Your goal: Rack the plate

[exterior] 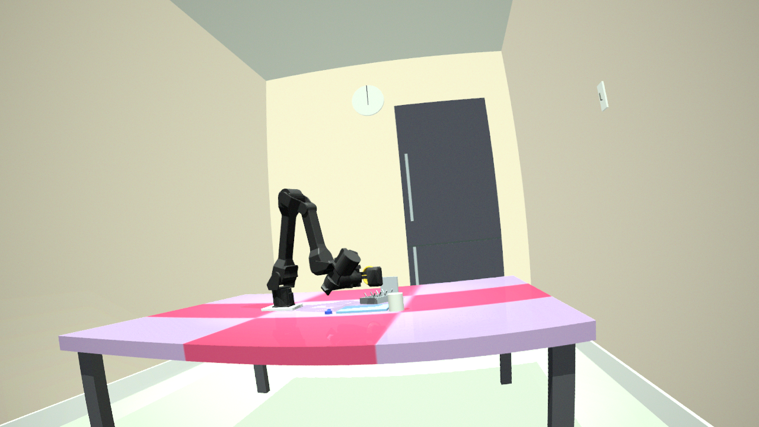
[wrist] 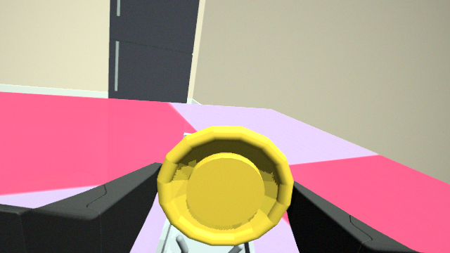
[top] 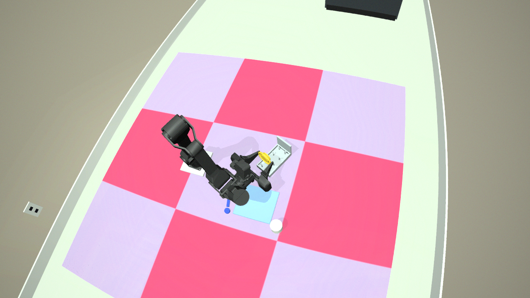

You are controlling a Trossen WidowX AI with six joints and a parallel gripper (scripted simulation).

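Note:
My gripper (top: 265, 157) (wrist: 224, 179) is shut on the yellow plate (top: 264, 157) (wrist: 225, 191), with a finger at each side of its rim. The plate stands nearly upright, its hollow face towards the wrist camera. In the exterior view a finger hides most of it. It is held above the near end of the dish rack (top: 283, 157) (exterior: 375, 299) (wrist: 207, 249), clear of the pegs. The rack is a pale tray with short grey pegs and a tall panel (top: 284, 143) at its far end. In the wrist view the plate covers most of the rack.
A light blue mat (top: 255, 215) (exterior: 360, 308) lies near the rack, partly under the arm in the top view. A white cup (top: 275, 225) (exterior: 395, 301) stands by the mat's corner. A blue spoon-like piece (top: 227, 210) (exterior: 328, 311) lies on its other side.

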